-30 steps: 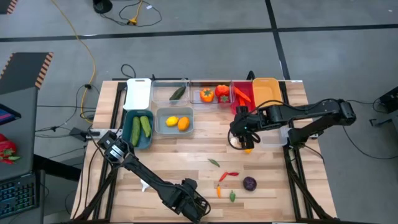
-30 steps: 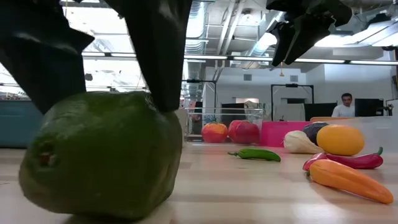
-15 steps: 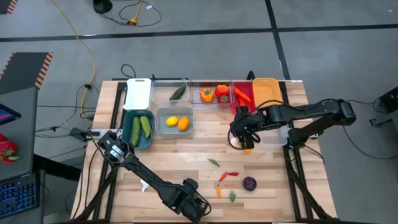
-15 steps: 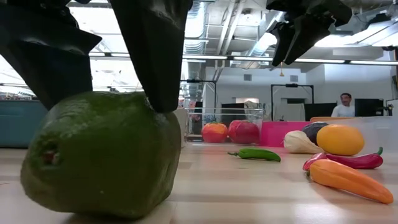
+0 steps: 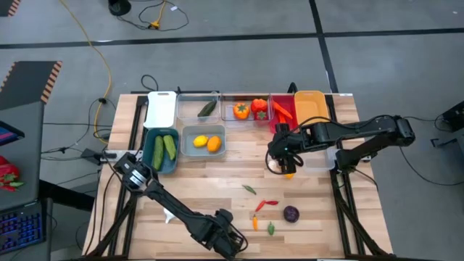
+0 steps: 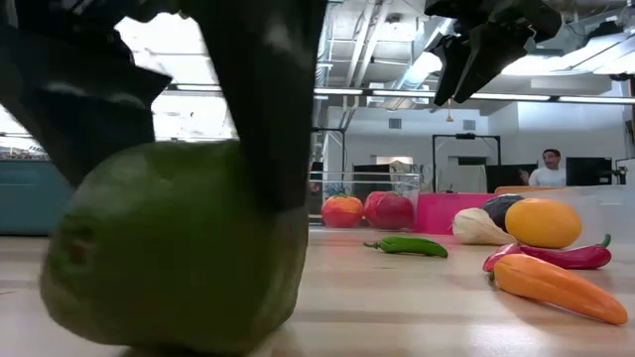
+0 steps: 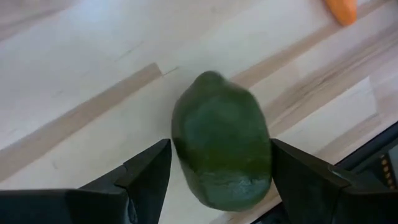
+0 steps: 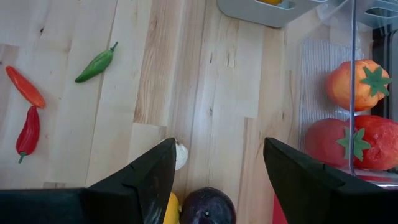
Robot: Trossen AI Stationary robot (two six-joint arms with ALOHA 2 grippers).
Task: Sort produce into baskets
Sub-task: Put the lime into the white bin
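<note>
You are looking at a pale wooden desk sitting on a grey floor crossed by dark lines. A yellow cable is trailing over the floor far left of the desk, and black cables are lying beyond its far edge. A striped hazard mat is showing at the left. Across the room behind the desk, a person is sitting by dark monitors, and ceiling light strips are glowing overhead.

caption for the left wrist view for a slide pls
Left gripper straddles a green toy pepper on the wooden table, fingers either side, an orange chili pepper at the edge.
</note>
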